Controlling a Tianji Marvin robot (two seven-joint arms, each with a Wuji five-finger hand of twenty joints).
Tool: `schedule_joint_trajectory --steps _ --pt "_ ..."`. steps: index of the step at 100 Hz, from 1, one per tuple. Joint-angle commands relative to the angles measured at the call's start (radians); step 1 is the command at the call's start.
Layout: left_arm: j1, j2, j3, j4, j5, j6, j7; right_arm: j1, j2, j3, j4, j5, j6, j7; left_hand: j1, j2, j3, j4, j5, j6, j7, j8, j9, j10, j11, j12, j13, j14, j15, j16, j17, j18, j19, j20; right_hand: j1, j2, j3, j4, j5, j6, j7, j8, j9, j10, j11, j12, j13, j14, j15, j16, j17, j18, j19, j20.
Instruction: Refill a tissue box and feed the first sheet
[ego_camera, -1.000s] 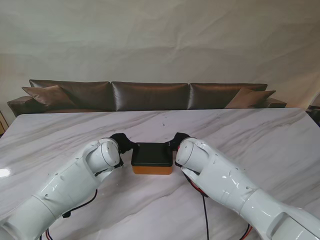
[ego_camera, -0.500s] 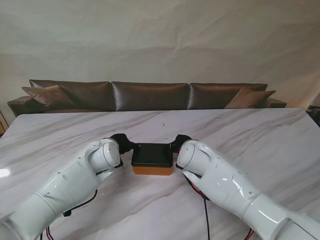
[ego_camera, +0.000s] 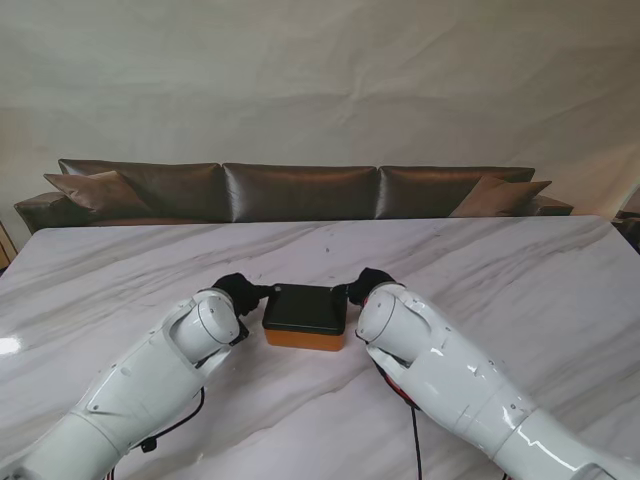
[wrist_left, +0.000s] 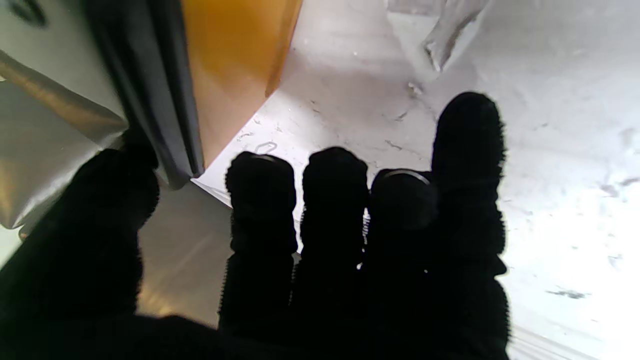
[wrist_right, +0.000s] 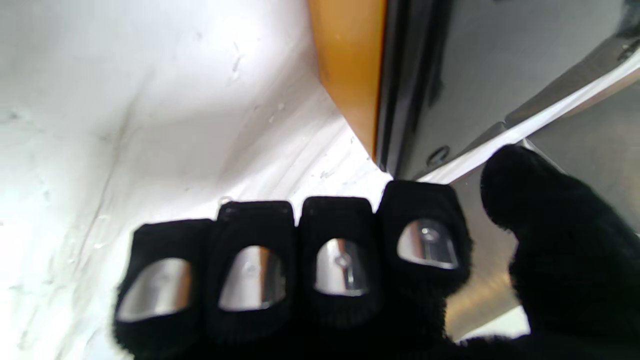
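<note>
The tissue box (ego_camera: 305, 316), judged rigid and light, is flanked by the left hand (ego_camera: 240, 291) and right hand (ego_camera: 367, 285); whether either is clamped cannot be told; its dark lid (wrist_left: 150, 95) edges suit gripping.

The tissue box (ego_camera: 304, 317) sits flat on the marble — an orange body under a dark, closed lid — squarely between the left hand (ego_camera: 240, 291) and the right hand (ego_camera: 366, 284). Each hand is at one end of it, the left one touching it; whether the right one touches can't be told.
</note>
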Motion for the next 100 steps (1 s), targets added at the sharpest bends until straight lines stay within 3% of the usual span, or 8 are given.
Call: schedule_joint_trajectory --steps 1,14,18,32,48,69,80,100 --pt "0.018 0.006 -0.009 -0.033 -0.009 -0.006 -0.018 -0.009 0.009 0.009 -0.032 -0.015 0.010 0.010 -0.004 0.029 -0.065 -0.009 0.032 0.014 -0.007 -0.026 0.010 0.041 -0.014 -0.014 -0.020 0.244 -0.004 -0.007 -0.016 -0.201 1.135 0.000 -0.032 0.024 -0.026 -0.052 0.058 -0.026 0.015 0.015 0.072 0.015 0.047 -0.009 0.017 0.084 0.079 0.005 0.002 -0.084 0.110 0.025" --pt "0.045 0.024 -0.038 -0.097 -0.002 -0.003 -0.042 -0.040 0.025 0.035 -0.109 -0.038 0.039 0.018 -0.015 0.015 -0.110 -0.020 -0.002 0.029 -0.031 -0.039 -0.018 0.051 -0.027 -0.018 -0.043 0.246 -0.014 -0.005 -0.039 -0.194 1.121 0.003 -0.041 0.041 -0.037 -0.076 0.057 -0.028 0.011 0.017 0.071 0.015 0.042 -0.009 0.017 0.084 0.078 0.005 0.002 -0.084 0.110 0.025" --pt "0.055 0.033 -0.046 -0.121 0.009 0.000 -0.058 -0.050 0.031 0.040 -0.131 -0.047 0.045 0.026 0.006 0.020 -0.157 -0.016 -0.026 0.026 -0.028 -0.031 -0.033 0.046 -0.025 -0.013 -0.051 0.237 -0.016 0.003 -0.048 -0.208 1.108 0.021 -0.039 0.040 -0.036 -0.079 0.057 -0.029 0.010 0.017 0.071 0.015 0.041 -0.009 0.017 0.083 0.076 0.004 0.002 -0.084 0.110 0.025" --pt "0.090 0.063 -0.067 -0.197 0.058 0.015 -0.107 -0.086 0.052 0.045 -0.184 -0.075 0.050 0.052 0.034 -0.002 -0.151 -0.006 -0.106 0.012 0.016 0.024 -0.078 0.018 0.011 0.009 -0.068 0.201 0.003 0.019 -0.059 -0.259 1.099 0.026 -0.015 0.016 -0.014 -0.066 0.057 -0.030 0.008 0.019 0.072 0.015 0.040 -0.008 0.017 0.083 0.075 0.004 -0.001 -0.085 0.109 0.025" --pt "0.117 0.086 -0.072 -0.248 0.093 0.026 -0.155 -0.109 0.066 0.040 -0.195 -0.066 0.043 0.086 0.050 -0.044 -0.048 0.009 -0.121 -0.010 0.054 0.094 -0.079 -0.009 0.045 0.023 -0.060 0.182 0.021 0.025 -0.052 -0.275 1.106 0.028 -0.007 -0.013 0.028 0.027 0.057 -0.036 0.003 0.029 0.071 0.012 0.032 -0.006 0.017 0.082 0.068 0.000 -0.008 -0.086 0.105 0.027" --pt "0.127 0.088 -0.059 -0.259 0.087 0.036 -0.166 -0.104 0.070 0.018 -0.170 -0.043 0.028 0.112 0.060 -0.048 -0.007 0.015 -0.120 -0.017 0.073 0.114 -0.072 -0.017 0.060 0.031 -0.054 0.179 0.030 0.028 -0.047 -0.275 1.112 0.031 -0.008 -0.037 0.072 0.121 0.057 -0.035 -0.003 0.029 0.071 0.008 0.026 -0.003 0.017 0.082 0.064 -0.003 -0.013 -0.087 0.103 0.030" --pt "0.127 0.090 -0.049 -0.260 0.085 0.033 -0.175 -0.095 0.075 0.001 -0.158 -0.040 0.025 0.132 0.058 -0.049 0.011 0.016 -0.120 -0.022 0.079 0.122 -0.070 -0.021 0.063 0.033 -0.053 0.176 0.033 0.027 -0.046 -0.275 1.113 0.032 -0.006 -0.051 0.097 0.222 0.058 -0.025 -0.004 0.028 0.071 0.008 0.025 -0.002 0.017 0.083 0.062 -0.004 -0.016 -0.082 0.102 0.032" --pt "0.121 0.087 -0.033 -0.246 0.070 0.038 -0.178 -0.071 0.090 -0.041 -0.132 -0.043 0.007 0.185 0.057 -0.044 0.061 0.024 -0.102 -0.026 0.093 0.139 -0.054 -0.024 0.076 0.039 -0.039 0.178 0.044 0.025 -0.034 -0.265 1.123 0.033 -0.010 -0.121 0.153 0.363 0.062 0.003 0.028 0.017 0.071 0.016 0.030 0.002 0.016 0.091 0.057 -0.007 -0.019 -0.079 0.101 0.034"
